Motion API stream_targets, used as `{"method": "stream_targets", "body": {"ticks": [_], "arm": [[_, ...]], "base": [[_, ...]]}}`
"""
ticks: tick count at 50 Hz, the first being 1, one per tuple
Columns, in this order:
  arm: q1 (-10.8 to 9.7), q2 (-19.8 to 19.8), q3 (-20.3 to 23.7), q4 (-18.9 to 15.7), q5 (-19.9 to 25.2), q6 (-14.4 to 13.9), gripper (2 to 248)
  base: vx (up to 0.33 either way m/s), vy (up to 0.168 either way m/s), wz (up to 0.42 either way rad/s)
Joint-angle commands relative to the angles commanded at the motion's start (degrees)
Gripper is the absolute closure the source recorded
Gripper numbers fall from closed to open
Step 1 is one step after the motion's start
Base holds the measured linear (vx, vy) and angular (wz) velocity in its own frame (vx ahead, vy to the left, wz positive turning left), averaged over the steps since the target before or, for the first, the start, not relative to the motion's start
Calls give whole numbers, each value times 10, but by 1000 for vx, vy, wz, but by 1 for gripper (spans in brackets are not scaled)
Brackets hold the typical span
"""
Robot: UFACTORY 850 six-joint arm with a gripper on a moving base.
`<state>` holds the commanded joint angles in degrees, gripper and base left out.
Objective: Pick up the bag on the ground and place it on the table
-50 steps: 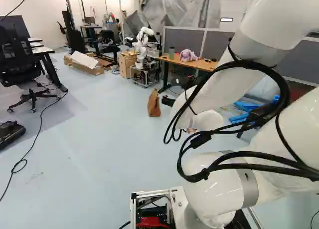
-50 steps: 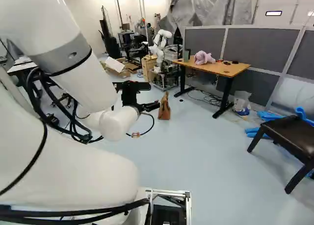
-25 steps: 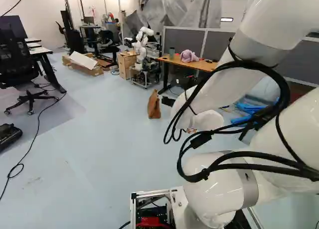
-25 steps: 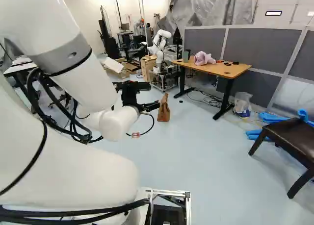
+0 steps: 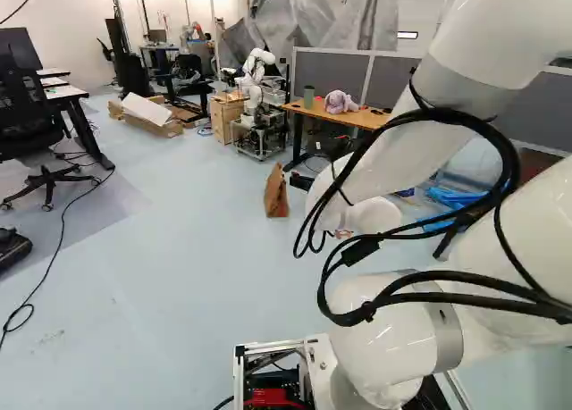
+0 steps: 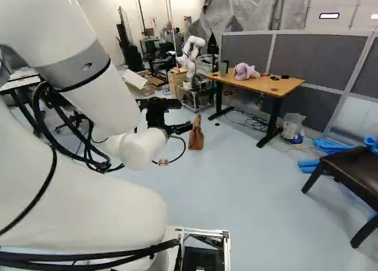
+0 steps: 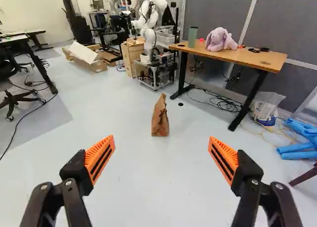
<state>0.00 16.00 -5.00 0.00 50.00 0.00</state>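
Standing upright on pale floor (image 7: 148,187): brown paper bag (image 7: 160,119), well ahead of black two-fingered gripper (image 7: 162,141); orange-padded jaws spread wide, holding nothing. Bag probably light, soft-walled, easily crushed; best pinched gently near narrow top, for transfer to black-legged wooden table (image 7: 247,60).

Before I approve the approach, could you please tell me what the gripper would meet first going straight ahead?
The gripper would probably meet the brown bag standing ahead, though depth is unclear and it might pass above it.
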Motion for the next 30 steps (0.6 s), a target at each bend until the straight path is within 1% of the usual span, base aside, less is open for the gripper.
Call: {"method": "stream_targets", "body": {"ticks": [30], "arm": [[0, 0, 0, 0, 0, 0, 3]], "base": [[129, -1, -12]]}}
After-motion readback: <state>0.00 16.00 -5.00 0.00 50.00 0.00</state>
